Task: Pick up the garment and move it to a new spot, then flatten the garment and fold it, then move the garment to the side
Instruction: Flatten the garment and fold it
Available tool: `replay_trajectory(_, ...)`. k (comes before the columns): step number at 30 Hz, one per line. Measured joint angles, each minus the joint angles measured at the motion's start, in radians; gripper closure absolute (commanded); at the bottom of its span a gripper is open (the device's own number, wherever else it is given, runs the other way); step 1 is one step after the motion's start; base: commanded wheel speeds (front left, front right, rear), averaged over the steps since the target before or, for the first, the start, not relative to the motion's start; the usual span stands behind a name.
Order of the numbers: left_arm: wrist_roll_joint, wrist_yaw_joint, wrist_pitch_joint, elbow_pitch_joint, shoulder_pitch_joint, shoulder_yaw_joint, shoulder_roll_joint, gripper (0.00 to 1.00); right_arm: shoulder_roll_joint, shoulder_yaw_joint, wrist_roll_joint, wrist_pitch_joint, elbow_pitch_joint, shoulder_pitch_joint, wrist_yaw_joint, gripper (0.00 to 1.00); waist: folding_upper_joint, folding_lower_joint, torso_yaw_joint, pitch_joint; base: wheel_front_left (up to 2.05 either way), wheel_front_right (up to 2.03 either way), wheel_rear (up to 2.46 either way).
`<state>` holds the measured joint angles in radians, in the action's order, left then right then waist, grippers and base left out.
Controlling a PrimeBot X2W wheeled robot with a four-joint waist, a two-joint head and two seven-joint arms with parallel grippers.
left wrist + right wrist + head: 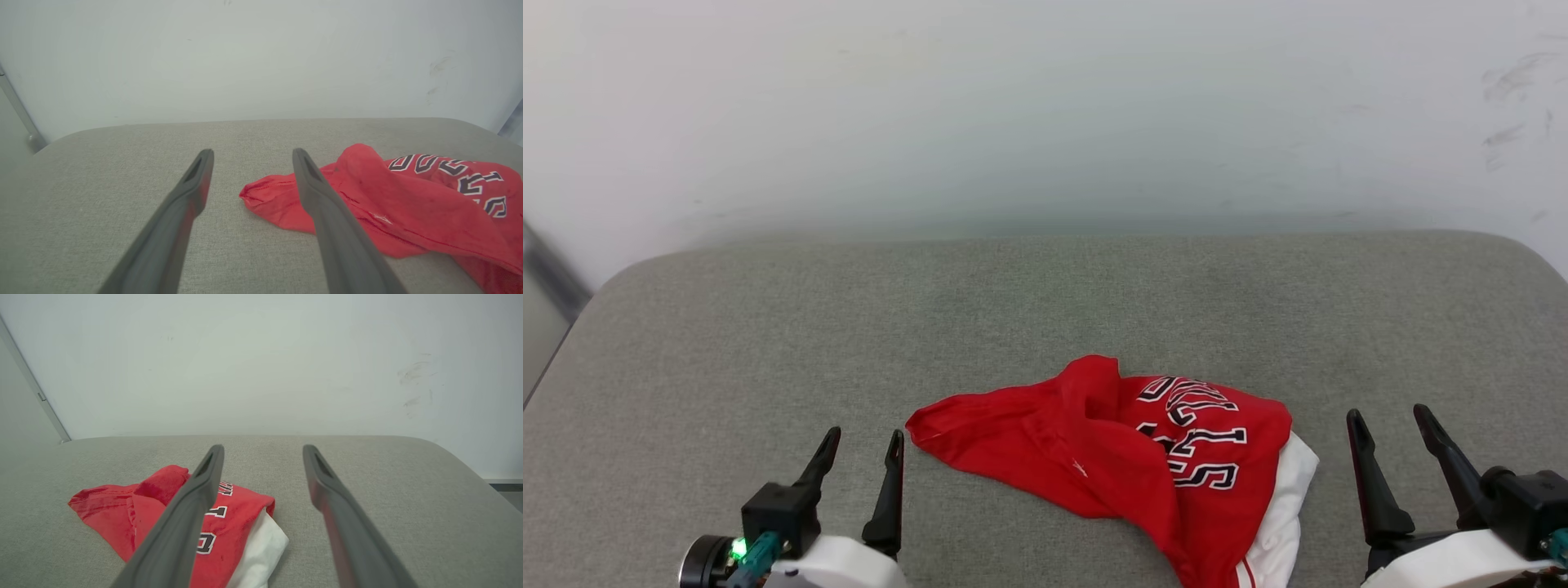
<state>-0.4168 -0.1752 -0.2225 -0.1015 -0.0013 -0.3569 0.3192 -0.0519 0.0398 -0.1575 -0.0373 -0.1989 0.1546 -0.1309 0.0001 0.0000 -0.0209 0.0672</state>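
The garment (1127,457) is a red shirt with black white-outlined letters and a white sleeve, lying crumpled near the front edge of the grey padded surface (1013,310). Its white part pokes out at the lower right. My left gripper (864,445) stands open to the garment's left, clear of it, with nothing between its fingers. My right gripper (1391,423) stands open to the garment's right, also apart from it. In the left wrist view the garment (392,208) lies right of the left gripper (252,154). In the right wrist view the garment (163,506) lies left of the right gripper (264,449).
The grey padded surface has rounded far corners and ends at a pale wall (1045,106) behind it. A grey vertical strip (551,273) runs along the far left. Bare cushion stretches behind and to both sides of the garment.
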Motion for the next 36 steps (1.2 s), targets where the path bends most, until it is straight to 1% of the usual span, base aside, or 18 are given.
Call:
replay_trajectory(4, -0.015, 0.023, 0.048, -0.007, -0.05, -0.027, -0.017, 0.0, 0.0, 0.006, 0.0, 0.0, 0.001, 0.0, 0.0, 0.0, 0.0, 0.0, -0.011, -0.009, 0.0, 0.0, 0.0)
replay_trajectory(9, -0.022, 0.075, 0.137, -0.028, -0.158, -0.091, -0.054, 0.0, 0.0, -0.004, 0.0, -0.003, 0.001, -0.006, 0.0, 0.0, 0.0, 0.0, -0.015, -0.03, 0.0, 0.0, 0.0)
replay_trajectory(12, -0.029, 0.109, 0.203, -0.05, -0.226, -0.131, -0.08, 0.0, 0.0, -0.016, -0.003, -0.003, 0.002, -0.015, 0.0, 0.0, 0.0, 0.0, -0.008, -0.05, 0.0, 0.0, 0.0)
replay_trajectory(18, -0.047, 0.173, 0.333, -0.119, -0.366, -0.187, -0.112, 0.0, 0.0, -0.019, -0.011, 0.005, 0.005, -0.042, 0.0, 0.0, 0.0, 0.0001, 0.021, -0.109, 0.0, 0.0, 0.0)
replay_trajectory(22, -0.062, 0.212, 0.444, -0.193, -0.441, -0.218, -0.117, 0.0, 0.0, -0.025, -0.018, 0.02, 0.019, -0.067, 0.0, 0.0, 0.0, 0.0001, 0.05, -0.154, 0.0, 0.0, 0.0)
replay_trajectory(26, -0.082, 0.236, 0.551, -0.261, -0.499, -0.236, -0.111, 0.0, 0.0, -0.029, -0.027, 0.041, 0.046, -0.089, 0.0, 0.0, 0.0, 0.0002, 0.085, -0.189, 0.0, 0.0, 0.0)
replay_trajectory(30, -0.1, 0.253, 0.659, -0.315, -0.528, -0.261, -0.105, 0.0, 0.0, -0.03, -0.039, 0.061, 0.072, -0.102, 0.0, 0.0, 0.0, 0.0002, 0.115, -0.217, 0.0, 0.0, 0.0)
replay_trajectory(33, -0.114, 0.255, 0.727, -0.345, -0.542, -0.274, -0.093, 0.0, 0.0, -0.032, -0.045, 0.073, 0.087, -0.116, 0.0, 0.0, 0.0, 0.0002, 0.132, -0.234, 0.0, 0.0, 0.0)
replay_trajectory(34, -0.117, 0.256, 0.741, -0.351, -0.543, -0.274, -0.09, 0.33, 0.0, -0.032, -0.046, 0.074, 0.092, -0.118, 0.0, 0.0, 0.0, 0.0002, 0.136, -0.238, 0.0, 0.0, 0.0)
replay_trajectory(35, -0.118, 0.256, 0.749, -0.356, -0.546, -0.274, -0.087, 0.62, 0.0, -0.032, -0.046, 0.078, 0.097, -0.12, 0.0, 0.0, 0.0, 0.0002, 0.139, -0.241, 0.0, 0.0, 0.0)
replay_trajectory(36, -0.117, 0.256, 0.748, -0.356, -0.548, -0.274, -0.084, 0.95, 0.0, -0.032, -0.048, 0.082, 0.1, -0.121, 0.0, 0.0, 0.0, 0.0002, 0.142, -0.244, 0.0, 0.0, 0.0)
